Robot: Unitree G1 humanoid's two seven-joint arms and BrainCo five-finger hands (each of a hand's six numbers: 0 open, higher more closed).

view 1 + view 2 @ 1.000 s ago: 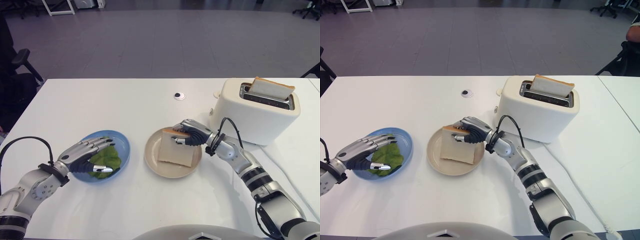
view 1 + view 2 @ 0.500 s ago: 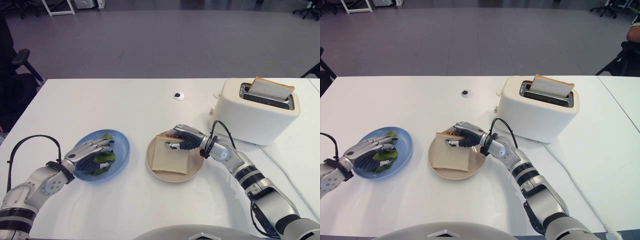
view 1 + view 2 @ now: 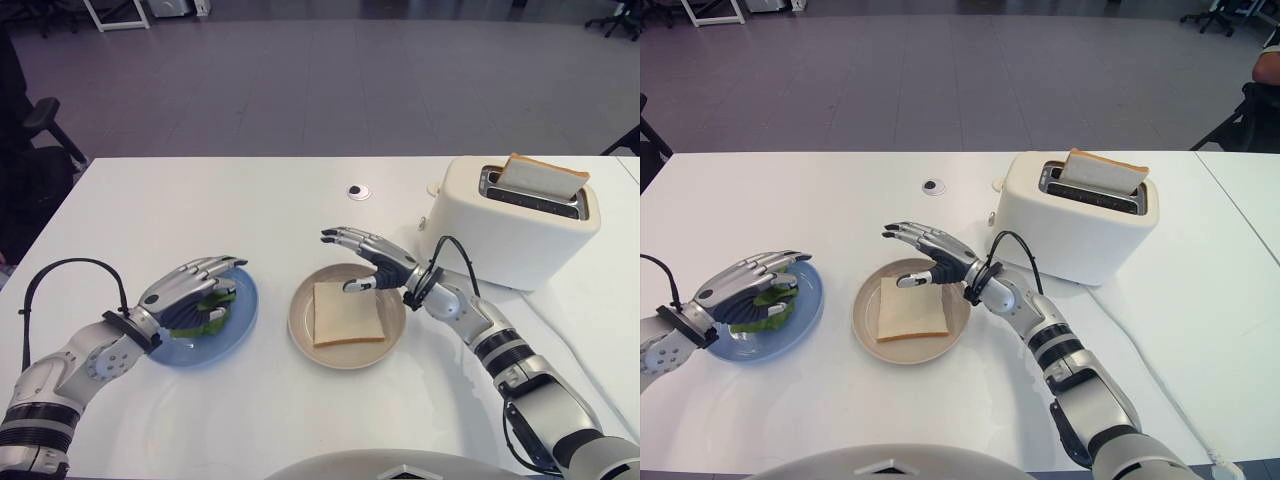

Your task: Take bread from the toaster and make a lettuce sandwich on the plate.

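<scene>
A slice of bread lies flat on the beige plate in the middle of the table. My right hand hovers open just above the plate's far edge, off the bread. A second slice stands in a slot of the white toaster at the right. My left hand is over the blue plate on the left, fingers curled around the green lettuce, which hangs under the palm slightly above the plate.
A small round cap sits in the tabletop behind the plates. The toaster's white cable runs along the table toward the front right. An office chair stands past the table's left edge.
My right hand let go of the slice, which now lies flat on the beige plate, and lifted away open. My left hand closed on the lettuce and raised it a little.
</scene>
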